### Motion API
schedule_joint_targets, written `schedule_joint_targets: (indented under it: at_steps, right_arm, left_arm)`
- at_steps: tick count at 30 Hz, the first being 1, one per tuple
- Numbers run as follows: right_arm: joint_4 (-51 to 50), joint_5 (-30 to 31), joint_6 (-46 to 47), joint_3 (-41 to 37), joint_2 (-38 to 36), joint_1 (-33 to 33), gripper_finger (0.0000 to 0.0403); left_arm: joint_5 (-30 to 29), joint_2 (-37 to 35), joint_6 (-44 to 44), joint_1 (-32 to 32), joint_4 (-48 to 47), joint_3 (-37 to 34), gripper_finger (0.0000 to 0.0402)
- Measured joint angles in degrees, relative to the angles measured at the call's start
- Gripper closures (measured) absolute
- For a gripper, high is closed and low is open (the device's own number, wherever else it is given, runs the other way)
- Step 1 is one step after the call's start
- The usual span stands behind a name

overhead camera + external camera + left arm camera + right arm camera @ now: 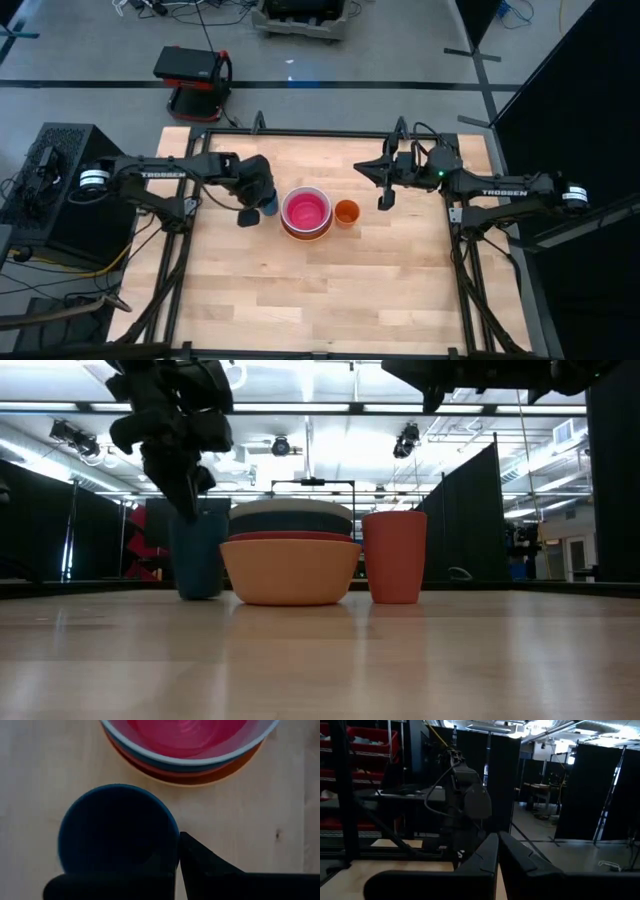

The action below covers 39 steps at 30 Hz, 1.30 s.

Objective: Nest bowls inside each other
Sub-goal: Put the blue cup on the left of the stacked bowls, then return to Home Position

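The bowls stand nested in one stack [305,212] at mid-table. The magenta one [190,735] is innermost, inside white, teal and red, and the orange bowl [290,572] at the bottom rests on the wood. A small dark-blue cup [117,832] stands upright just left of the stack. My left gripper [179,836] is shut and points steeply down over the edge of that cup. A small orange cup [346,212] stands right of the stack. My right gripper [385,198] is shut, holds nothing and points level, high above the table right of the orange cup. My left gripper's shut fingertips [190,510] come from above to the height of the dark-blue cup's rim [172,827]. I cannot tell whether they touch it. The cup stands upright on the table.
The table [300,300] shows bare wood along its near half. Dark frame rails run along its left and right edges. A red and black case [192,75] sits on the floor beyond the far edge.
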Motion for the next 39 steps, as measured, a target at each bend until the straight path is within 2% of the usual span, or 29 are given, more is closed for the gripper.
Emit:
schedule_joint_targets:
  at_steps: [11,28,34,39]
  right_arm:
    - [-0.02,-0.03,-0.13,0.0,0.02,0.01,0.0403]
    - [-0.09,-1.51,1.32,0.02,0.04,0.31,0.0403]
    - [-0.11,-1.51,1.31,0.02,0.04,0.31,0.0403]
    - [-0.15,-1.53,1.3,0.04,0.04,0.31,0.0403]
  left_arm:
    - [0.49,0.78,-4.45,-6.61,0.73,0.0,0.0399]
    - [-1.44,0.78,-7.14,-7.84,0.71,0.0,0.0337]
    - [-1.53,0.73,-7.15,-7.82,0.4,0.11,0.0291]
    - [-1.94,0.43,-6.98,-7.82,-2.53,2.71,0.0268]
